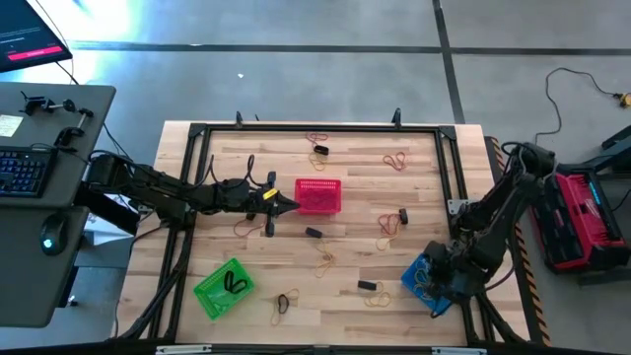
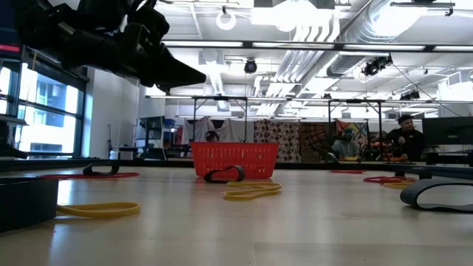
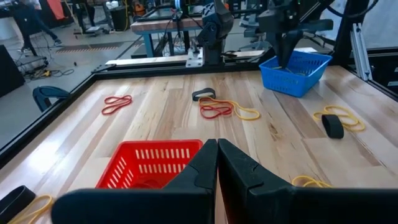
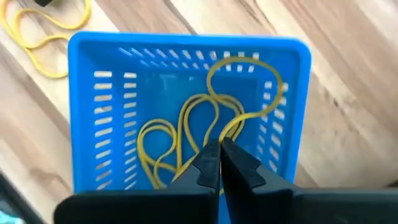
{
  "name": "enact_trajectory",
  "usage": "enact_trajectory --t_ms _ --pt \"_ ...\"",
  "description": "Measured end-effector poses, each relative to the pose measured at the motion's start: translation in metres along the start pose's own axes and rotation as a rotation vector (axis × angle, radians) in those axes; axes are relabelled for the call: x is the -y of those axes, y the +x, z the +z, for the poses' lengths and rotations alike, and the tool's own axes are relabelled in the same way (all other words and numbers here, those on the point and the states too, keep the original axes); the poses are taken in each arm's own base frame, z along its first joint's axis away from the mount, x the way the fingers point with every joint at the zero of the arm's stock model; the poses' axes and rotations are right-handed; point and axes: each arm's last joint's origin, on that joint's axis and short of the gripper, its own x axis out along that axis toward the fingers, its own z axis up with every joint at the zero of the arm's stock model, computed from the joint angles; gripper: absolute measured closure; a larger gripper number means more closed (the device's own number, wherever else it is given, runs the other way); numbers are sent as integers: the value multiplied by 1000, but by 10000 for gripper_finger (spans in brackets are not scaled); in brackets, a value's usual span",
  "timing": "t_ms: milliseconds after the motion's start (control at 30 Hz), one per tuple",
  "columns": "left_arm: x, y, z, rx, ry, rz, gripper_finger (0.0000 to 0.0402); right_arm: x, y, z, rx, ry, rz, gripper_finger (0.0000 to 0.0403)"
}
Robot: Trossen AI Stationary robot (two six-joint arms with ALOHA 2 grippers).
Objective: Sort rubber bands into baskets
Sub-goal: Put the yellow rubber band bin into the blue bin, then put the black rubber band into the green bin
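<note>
Green basket [image 1: 225, 287]: seen at seven o'clock on the table, black bands inside.
Left gripper [image 1: 286, 204]: held beside the red basket [image 1: 318, 195] at the table's centre; fingers pressed shut, nothing visibly pinched.
Loose rubber bands [image 1: 324, 260]: scattered from twelve to six o'clock; one colour should be picked at a time and matched to its basket.
Right gripper [image 4: 219, 158]: poised over the blue basket [image 4: 186, 112] at five o'clock, closed on a yellow band above other yellow bands [image 4: 205, 124]; a clear lift is advised before the next reach.

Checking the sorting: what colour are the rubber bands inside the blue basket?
Yellow rubber bands in the blue basket; clearest in the right wrist view.
</note>
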Motion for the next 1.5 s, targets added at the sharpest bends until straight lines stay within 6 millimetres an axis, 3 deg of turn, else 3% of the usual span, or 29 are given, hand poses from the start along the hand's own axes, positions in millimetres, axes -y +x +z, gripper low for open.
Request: enact_trajectory --t_ms 267,700,1200,1333,1500 --pt "0 0 0 0 -2 0 399 -5 18 5 -60 -82 -86 403" --pt "0 0 0 0 -2 0 399 -40 30 1 -98 -132 -171 403" --pt "0 0 0 0 -19 0 399 -41 40 5 -200 -42 -225 402" --pt "0 0 0 0 -18 0 399 -41 41 11 -238 -25 -230 385" --pt "0 0 0 0 -18 0 399 -40 41 16 -239 -28 -240 329"
